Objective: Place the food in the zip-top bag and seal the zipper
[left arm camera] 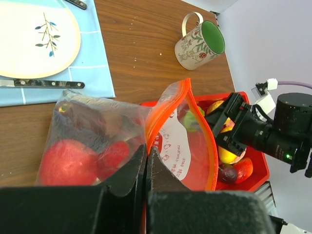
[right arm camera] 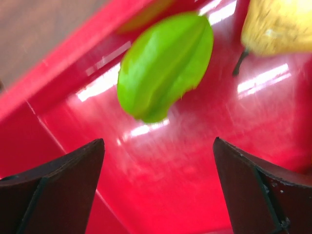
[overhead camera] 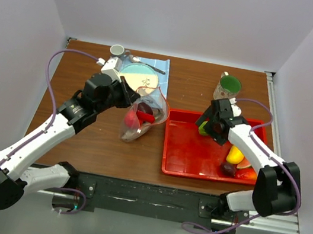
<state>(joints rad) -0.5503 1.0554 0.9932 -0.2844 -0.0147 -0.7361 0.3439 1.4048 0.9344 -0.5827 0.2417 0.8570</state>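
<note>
Pick step | right fingers [right arm camera: 63, 180] were spread over green food piece [right arm camera: 163, 66] inside red tray [overhead camera: 188, 158] | left fingers [left arm camera: 130, 176] pinched zip-top bag [left arm camera: 97, 126] rim beside tray | needed: centring on piece before closing.

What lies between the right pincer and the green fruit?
Only bare tray floor, in the right wrist view: the open right pincer sits short of the green fruit.

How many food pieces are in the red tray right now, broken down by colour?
green piece: 1
yellow pieces: 2
orange-red pieces: 2
dark purple piece: 1
Total: 6 in the red tray
</note>
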